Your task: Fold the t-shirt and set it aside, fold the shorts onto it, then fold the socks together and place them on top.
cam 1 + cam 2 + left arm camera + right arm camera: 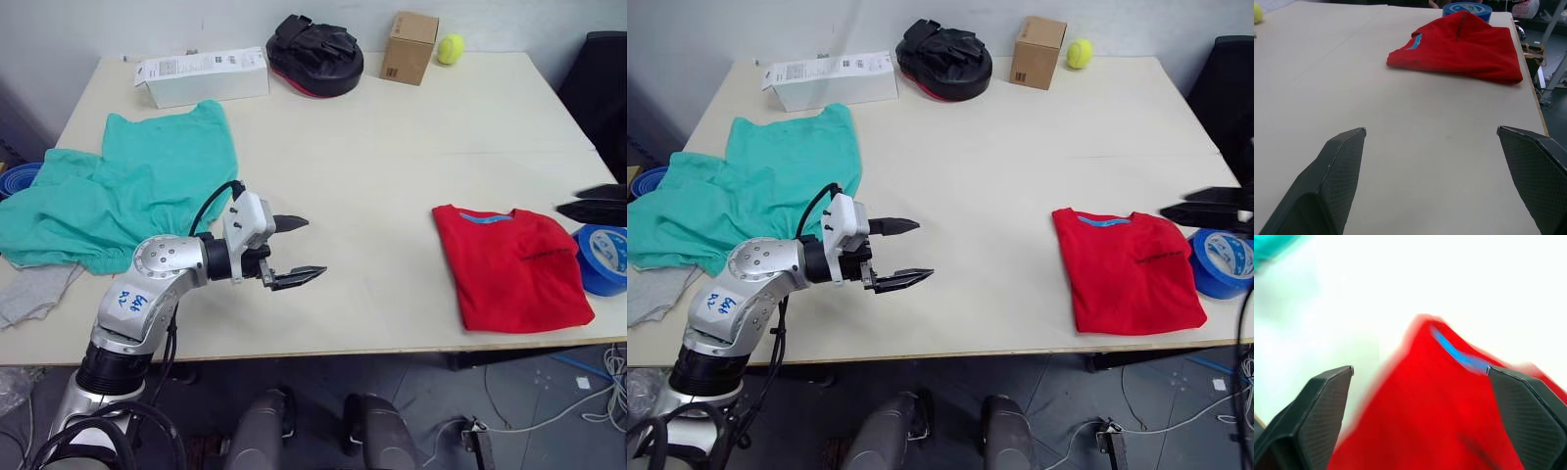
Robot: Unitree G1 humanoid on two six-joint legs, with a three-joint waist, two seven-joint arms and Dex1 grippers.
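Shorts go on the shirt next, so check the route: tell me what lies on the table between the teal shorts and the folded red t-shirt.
Nothing visible does. The shorts lie at the table's left, the folded t-shirt at its right, with bare table between. The open left gripper hovers over that stretch.

The red t-shirt (511, 266) lies folded flat at the table's right front. The teal-green shorts (118, 186) sprawl rumpled at the left, a grey sock (34, 291) partly beneath them.

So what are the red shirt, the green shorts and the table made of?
The t-shirt looks like soft matte cotton knit; it lies folded flat with limp edges. The shorts seem a thin soft fabric, rumpled into loose folds. The table looks like pale, smooth, matte wood or laminate board.
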